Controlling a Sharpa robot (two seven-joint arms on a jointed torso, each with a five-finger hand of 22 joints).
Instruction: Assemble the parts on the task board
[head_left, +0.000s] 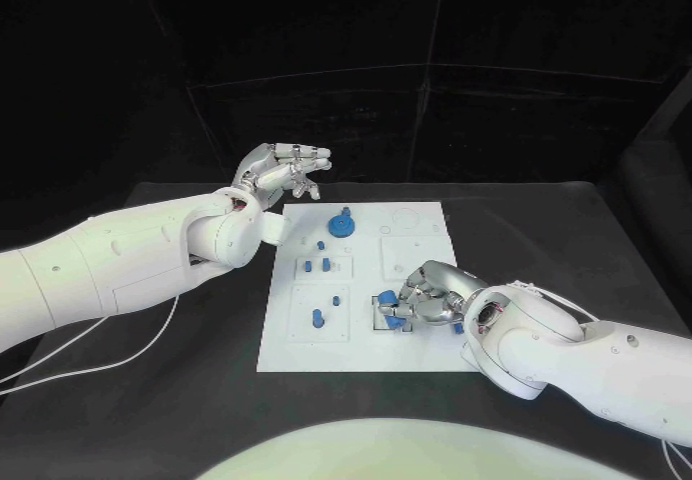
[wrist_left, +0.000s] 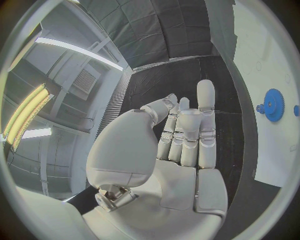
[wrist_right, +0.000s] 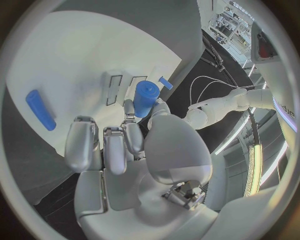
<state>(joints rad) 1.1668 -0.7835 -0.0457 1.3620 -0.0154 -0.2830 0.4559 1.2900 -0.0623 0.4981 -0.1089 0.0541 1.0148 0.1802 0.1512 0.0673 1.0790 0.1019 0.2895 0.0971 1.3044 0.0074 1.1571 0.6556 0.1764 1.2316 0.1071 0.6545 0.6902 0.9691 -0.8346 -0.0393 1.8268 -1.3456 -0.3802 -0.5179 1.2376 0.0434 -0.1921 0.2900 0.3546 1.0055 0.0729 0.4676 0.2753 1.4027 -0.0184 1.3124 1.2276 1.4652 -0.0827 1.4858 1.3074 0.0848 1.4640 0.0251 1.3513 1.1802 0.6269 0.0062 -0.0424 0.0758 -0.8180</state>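
The white task board (head_left: 415, 222) lies in the middle of the black table. My right hand (head_left: 430, 298) rests over the board's near right part and pinches a blue cylinder (wrist_right: 145, 97) between thumb and fingertips; the cylinder (head_left: 387, 298) stands just above the board. My left hand (head_left: 284, 170) hovers above the board's far left corner, fingers stretched out, holding nothing. A blue gear (head_left: 342, 224) with a knob sits at the board's far middle, also seen as the gear (wrist_left: 273, 105) beside my left hand (wrist_left: 181, 145).
Short blue pegs (head_left: 317, 265) stand in the board's left half, with two more (head_left: 336, 299) (head_left: 316, 319) nearer me. A blue bar (wrist_right: 40, 110) lies flat on the board (wrist_right: 62, 60) beyond my right hand's fingers. White cables (head_left: 116, 350) trail on the table at the left.
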